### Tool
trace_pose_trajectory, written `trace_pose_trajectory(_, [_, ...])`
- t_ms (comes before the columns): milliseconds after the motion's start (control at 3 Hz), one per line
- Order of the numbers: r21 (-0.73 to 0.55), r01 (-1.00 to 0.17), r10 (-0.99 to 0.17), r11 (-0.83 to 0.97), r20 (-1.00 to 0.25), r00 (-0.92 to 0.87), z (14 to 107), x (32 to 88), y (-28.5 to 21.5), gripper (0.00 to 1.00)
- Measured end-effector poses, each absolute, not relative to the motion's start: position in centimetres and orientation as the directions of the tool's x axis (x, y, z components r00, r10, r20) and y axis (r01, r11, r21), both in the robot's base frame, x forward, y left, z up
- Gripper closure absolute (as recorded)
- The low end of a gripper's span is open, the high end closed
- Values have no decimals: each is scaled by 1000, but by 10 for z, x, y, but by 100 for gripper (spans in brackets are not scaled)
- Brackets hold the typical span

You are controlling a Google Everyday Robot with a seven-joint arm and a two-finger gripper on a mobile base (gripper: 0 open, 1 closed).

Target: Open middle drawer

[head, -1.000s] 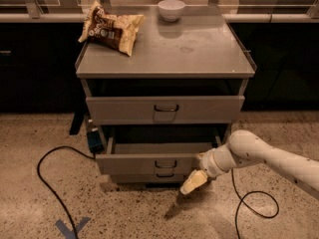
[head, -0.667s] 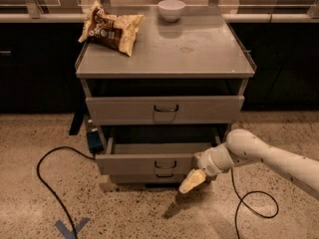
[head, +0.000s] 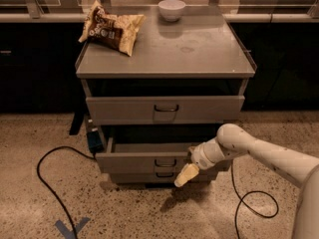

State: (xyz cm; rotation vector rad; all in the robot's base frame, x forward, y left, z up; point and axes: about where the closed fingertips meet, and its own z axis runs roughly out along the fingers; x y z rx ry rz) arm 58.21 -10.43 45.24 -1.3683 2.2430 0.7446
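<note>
The grey cabinet has three drawers. The middle drawer stands pulled out a little from the cabinet, its small dark wire handle at the centre of its flat front. The top drawer above it is nearly flush. The bottom drawer shows only as a thin strip under the middle one. My gripper, cream-coloured at the tip, hangs in front of the middle drawer's lower edge, just right of and below its handle. My white arm reaches in from the right.
A chip bag and a white bowl sit on the cabinet top. Black cables lie on the floor at left and right. A blue tape mark is on the floor at front left.
My gripper has shifted slightly left and up, closer to the middle drawer's handle. The drawer looks about as far out as before.
</note>
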Motion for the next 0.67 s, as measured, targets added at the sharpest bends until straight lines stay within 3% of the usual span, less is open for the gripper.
trace_pose_trajectory(667, [248,-896,-684,369,-580,-443,452,580,-102,0])
